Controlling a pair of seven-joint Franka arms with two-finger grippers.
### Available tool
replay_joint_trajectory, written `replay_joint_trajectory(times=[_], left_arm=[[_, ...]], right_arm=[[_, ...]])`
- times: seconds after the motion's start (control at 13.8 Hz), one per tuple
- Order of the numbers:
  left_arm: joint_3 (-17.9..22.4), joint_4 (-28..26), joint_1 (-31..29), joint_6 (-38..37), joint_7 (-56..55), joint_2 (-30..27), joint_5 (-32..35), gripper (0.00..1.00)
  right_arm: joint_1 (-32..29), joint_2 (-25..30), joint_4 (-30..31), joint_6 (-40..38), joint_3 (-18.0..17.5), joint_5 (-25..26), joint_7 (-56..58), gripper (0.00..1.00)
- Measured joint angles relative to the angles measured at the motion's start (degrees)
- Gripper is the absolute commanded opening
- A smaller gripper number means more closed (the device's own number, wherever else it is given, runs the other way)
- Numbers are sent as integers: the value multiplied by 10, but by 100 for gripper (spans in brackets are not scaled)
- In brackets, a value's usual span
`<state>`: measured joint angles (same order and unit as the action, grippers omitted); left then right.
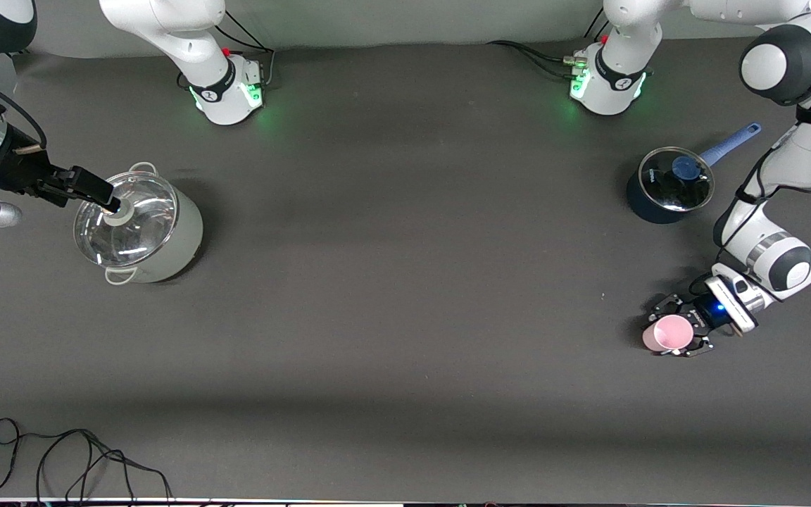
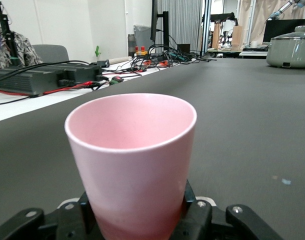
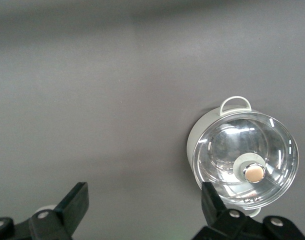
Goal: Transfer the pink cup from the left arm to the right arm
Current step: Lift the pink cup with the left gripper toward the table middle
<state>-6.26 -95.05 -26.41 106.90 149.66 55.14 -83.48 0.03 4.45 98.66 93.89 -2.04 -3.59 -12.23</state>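
- Pale-pink plastic: the pink cup [image 1: 669, 333] stands upright, mouth up, low over the desk [image 1: 405, 317] at the left arm's end, nearer the front camera than the dark blue pot [image 1: 666, 187]
- Left claw [image 1: 676, 329]: its black linkage fingers close on the cup's lower wall from either side; the left wrist view shows the cup [image 2: 132, 165] seated between the black finger links [image 2: 202, 220], its rim clear above them
- Left arm [image 1: 771, 260]: reaches from its base at the top of the front view, its white wrist box just beside the cup
- Right claw [image 1: 99, 197]: hangs over the glass lid of the pale green pot [image 1: 145, 229] toward the right arm's end of the desk, well apart from the cup; in the right wrist view its two slim black fingers [image 3: 75, 202] stand wide apart, holding nothing
- Pale green pot: two loop handles, glass lid with a round knob [image 3: 254, 173]; it also shows in the distance in the left wrist view [image 2: 290, 50]
- Dark blue pot: glass lid with a blue knob, long blue handle [image 1: 733, 143] pointing away from the front camera
- Black cable [image 1: 60, 458]: lies looped on the desk's edge nearest the front camera, at the right arm's end
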Motion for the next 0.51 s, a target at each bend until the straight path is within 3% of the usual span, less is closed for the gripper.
replay_joint_trajectory(times=[0.22, 0.51], left_arm=[[-47, -45, 11, 54, 0, -40, -43, 43], [-169, -135, 20, 208, 0, -134, -152, 43]], right_arm=[[0, 0, 0, 0, 0, 0, 0, 100], [0, 0, 0, -7, 1, 0, -1, 100]])
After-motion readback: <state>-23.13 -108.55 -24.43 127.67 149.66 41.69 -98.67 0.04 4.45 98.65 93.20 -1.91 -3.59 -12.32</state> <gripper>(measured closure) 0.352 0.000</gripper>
